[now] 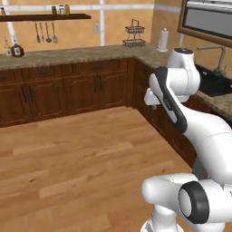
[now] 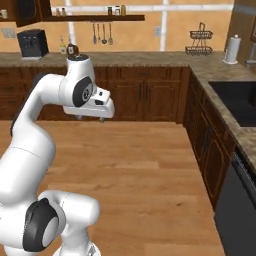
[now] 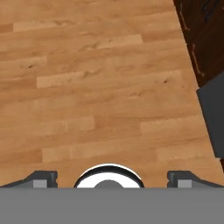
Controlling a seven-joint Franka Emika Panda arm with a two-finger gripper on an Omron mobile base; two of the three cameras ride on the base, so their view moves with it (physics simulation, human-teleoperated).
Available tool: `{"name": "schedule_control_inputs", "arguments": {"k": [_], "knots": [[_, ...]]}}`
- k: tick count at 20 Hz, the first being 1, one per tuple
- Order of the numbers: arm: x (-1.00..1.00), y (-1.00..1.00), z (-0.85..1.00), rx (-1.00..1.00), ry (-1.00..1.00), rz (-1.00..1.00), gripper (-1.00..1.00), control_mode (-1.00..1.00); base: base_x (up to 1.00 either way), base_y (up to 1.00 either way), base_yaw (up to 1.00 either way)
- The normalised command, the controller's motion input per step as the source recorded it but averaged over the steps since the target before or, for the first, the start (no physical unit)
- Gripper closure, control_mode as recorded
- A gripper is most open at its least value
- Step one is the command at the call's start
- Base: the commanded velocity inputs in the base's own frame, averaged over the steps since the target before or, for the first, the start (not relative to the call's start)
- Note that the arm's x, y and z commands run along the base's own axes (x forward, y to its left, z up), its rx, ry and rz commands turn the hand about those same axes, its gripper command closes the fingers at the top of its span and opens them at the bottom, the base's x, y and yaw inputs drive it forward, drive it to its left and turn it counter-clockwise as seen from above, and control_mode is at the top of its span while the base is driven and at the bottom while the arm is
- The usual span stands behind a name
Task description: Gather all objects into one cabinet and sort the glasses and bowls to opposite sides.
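Observation:
My gripper (image 2: 90, 118) hangs at mid height over the wooden floor (image 3: 96, 87) and points down, with its jaws wide open and nothing between them. In the hand view the two dark fingertips (image 3: 43, 178) stand far apart at the bottom, above bare floorboards. From the left base view the gripper (image 1: 153, 108) sits beside the corner of the base cabinets. The glasses and the bowls are out of view. The lower part of a dark wall cabinet (image 2: 31, 10) shows at the top left of the right base view.
Dark base cabinets (image 2: 145, 97) under a granite counter (image 2: 150, 59) run along the back and right walls. A sink (image 2: 237, 100), paper towel roll (image 2: 231, 49), wire basket (image 2: 200, 42) and coffee machine (image 2: 32, 44) stand on the counter. A dark dishwasher front (image 2: 237, 210) is at the right.

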Motion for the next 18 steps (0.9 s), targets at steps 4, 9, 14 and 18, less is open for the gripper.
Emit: {"name": "schedule_control_inputs", "arguments": {"k": [4,9,14,18], "knots": [[0.0,0.0,0.0,0.0,0.0,0.0,-1.0,1.0,0.0,0.0,0.47],[0.0,0.0,0.0,0.0,0.0,0.0,-1.0,1.0,0.0,0.0,0.45],[0.0,0.0,0.0,0.0,0.0,0.0,-1.0,1.0,0.0,0.0,0.45],[0.0,0.0,0.0,0.0,0.0,0.0,-1.0,1.0,0.06,0.05,0.32]]}}
